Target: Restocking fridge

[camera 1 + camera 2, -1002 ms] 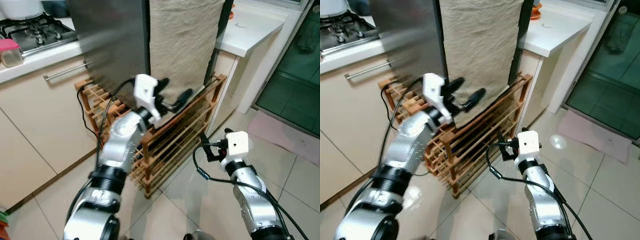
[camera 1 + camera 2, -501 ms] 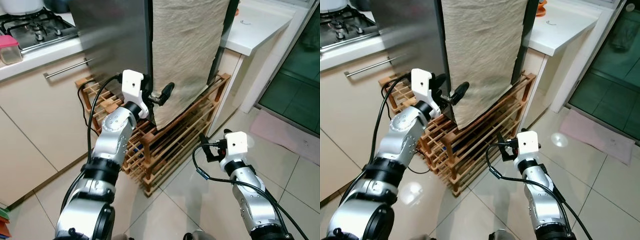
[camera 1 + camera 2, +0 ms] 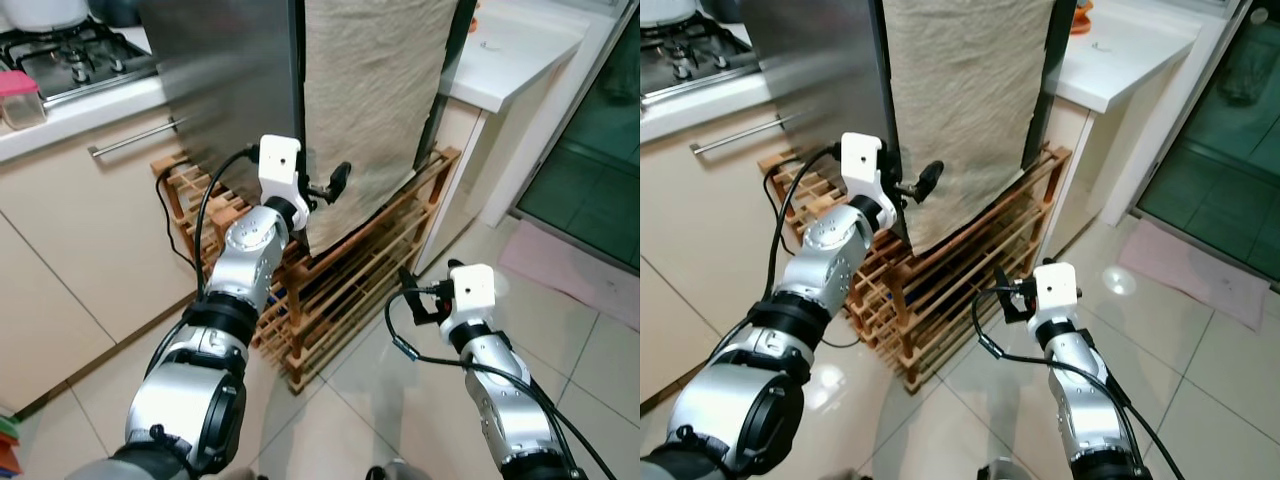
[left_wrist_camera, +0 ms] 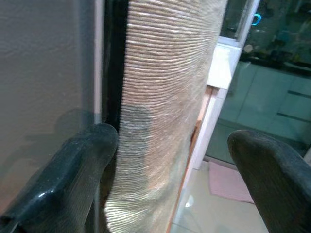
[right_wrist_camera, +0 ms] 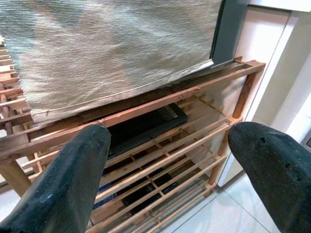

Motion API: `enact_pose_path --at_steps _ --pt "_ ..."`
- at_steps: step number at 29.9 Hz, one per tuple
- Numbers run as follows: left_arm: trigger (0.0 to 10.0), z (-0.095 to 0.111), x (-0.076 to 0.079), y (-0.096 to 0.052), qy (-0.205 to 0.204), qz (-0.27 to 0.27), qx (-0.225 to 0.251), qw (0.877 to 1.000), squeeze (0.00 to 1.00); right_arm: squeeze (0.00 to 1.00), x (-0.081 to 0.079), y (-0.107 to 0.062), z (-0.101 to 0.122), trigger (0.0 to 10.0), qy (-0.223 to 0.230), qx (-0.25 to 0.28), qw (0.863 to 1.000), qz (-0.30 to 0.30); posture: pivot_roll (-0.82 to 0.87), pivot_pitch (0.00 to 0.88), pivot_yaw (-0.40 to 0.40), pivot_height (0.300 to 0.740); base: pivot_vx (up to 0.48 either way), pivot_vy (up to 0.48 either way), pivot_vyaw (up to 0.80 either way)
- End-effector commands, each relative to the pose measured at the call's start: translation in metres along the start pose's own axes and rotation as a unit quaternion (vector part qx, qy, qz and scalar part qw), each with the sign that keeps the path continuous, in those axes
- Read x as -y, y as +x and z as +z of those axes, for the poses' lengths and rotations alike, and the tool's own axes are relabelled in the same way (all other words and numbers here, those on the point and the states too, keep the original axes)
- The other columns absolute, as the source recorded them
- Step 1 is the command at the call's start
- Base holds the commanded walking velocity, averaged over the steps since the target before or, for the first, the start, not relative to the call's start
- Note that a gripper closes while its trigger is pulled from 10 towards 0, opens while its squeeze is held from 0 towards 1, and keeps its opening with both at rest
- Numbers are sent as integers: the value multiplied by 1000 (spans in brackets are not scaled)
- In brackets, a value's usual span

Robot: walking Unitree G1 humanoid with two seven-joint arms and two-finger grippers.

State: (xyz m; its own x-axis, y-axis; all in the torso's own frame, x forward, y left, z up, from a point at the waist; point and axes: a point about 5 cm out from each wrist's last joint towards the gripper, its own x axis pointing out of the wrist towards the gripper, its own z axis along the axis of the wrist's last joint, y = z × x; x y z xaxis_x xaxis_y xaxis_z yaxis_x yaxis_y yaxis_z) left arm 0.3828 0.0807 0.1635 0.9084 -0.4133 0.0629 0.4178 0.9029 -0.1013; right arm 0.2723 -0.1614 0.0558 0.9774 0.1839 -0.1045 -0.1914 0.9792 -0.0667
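1. I am standing in front of the fridge [image 3: 225,80], a steel-sided unit resting on a wooden rack [image 3: 350,275], with a beige cloth [image 3: 375,90] draped down its front.
2. I am reaching my left gripper [image 3: 322,190] up to the fridge's front corner, fingers spread wide; in the left wrist view one finger [image 4: 73,170] is sitting at the dark seam between steel side and cloth, the other [image 4: 272,170] hanging out in the open.
3. I am holding my right gripper [image 3: 1005,297] low over the tiled floor [image 3: 400,400], fingers parted and carrying nothing, pointing at the rack's slats.
4. I judge that I am at the door-opening step: nothing is in hand to stock, and the fridge looks closed.
5. The door edge is probably behind that seam, though the cloth is hiding it, so I cannot tell where a handle lies.
6. Next I need to hook a finger behind the edge and pull outward without snagging the cloth.
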Motion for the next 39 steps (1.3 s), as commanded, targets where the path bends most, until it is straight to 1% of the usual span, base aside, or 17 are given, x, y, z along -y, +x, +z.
enact_pose_path --at_steps 1,4,7,16,24,25,26,27,28,29,30,31,32,35,37,38,39 --pt "10000 8 -1 5 5 12 8 1000 0 0 0 0 1 10000 -2 1 1000 2 -76 0 -6 724 0 0 0" --pt "10000 7 -5 6 10 32 -1 999 0 0 0 0 1 10000 -1 1 1000 2 -77 0 -4 724 0 0 0" --pt "10000 5 -5 7 6 37 -9 999 0 0 0 0 1 10000 -1 1 1000 2 -77 0 -3 724 0 0 0" --pt "10000 4 3 12 -13 22 -16 1000 0 0 -2 -1 0 10000 0 0 1000 1 -81 0 -1 724 0 0 0" --pt "10000 6 15 17 -35 0 -21 999 0 0 -2 -1 0 10000 0 0 1000 1 -80 0 -1 724 0 0 0" --pt "10000 10 35 21 -40 -46 -20 998 0 0 -2 -1 0 10000 0 -1 1000 2 -78 0 -2 724 0 0 0" --pt "10000 10 35 21 -40 -46 -20 998 0 0 -2 -1 0 10000 0 -1 1000 2 -78 0 -2 724 0 0 0" --pt "10000 11 44 23 -24 -65 -21 997 0 0 -3 -1 0 10000 0 -1 1000 2 -76 0 -2 724 0 0 0" --pt "10000 9 55 24 0 -90 -33 995 0 0 -3 -1 -1 10000 0 -1 1000 3 -75 0 0 724 0 0 0" --pt "10000 7 62 24 16 -103 -42 994 0 0 -3 -1 -1 10000 1 -1 1000 3 -74 0 0 724 0 0 0" --pt "10000 7 62 24 16 -103 -42 994 0 0 -3 -1 -1 10000 1 -1 1000 3 -74 0 0 724 0 0 0" --pt "10000 4 76 21 16 -147 -34 989 0 0 -5 0 -1 10000 1 -1 1000 4 -76 0 3 724 0 0 0" --pt "10000 4 76 21 16 -147 -34 989 0 0 -5 0 -1 10000 1 -1 1000 4 -76 0 3 724 0 0 0" --pt "10000 3 83 20 11 -169 -23 985 0 0 -5 0 0 10000 1 0 1000 4 -77 0 3 724 0 0 0" --pt "10000 3 88 17 1 -196 -18 980 0 0 -5 0 0 10000 2 1 1000 4 -78 0 5 724 0 0 0" --pt "10000 3 88 17 1 -196 -18 980 0 0 -5 0 0 10000 2 1 1000 4 -78 0 5 724 0 0 0" --pt "10000 4 90 15 -3 -211 -13 977 0 0 -5 0 0 10000 2 1 1000 3 -77 0 4 724 0 0 0"
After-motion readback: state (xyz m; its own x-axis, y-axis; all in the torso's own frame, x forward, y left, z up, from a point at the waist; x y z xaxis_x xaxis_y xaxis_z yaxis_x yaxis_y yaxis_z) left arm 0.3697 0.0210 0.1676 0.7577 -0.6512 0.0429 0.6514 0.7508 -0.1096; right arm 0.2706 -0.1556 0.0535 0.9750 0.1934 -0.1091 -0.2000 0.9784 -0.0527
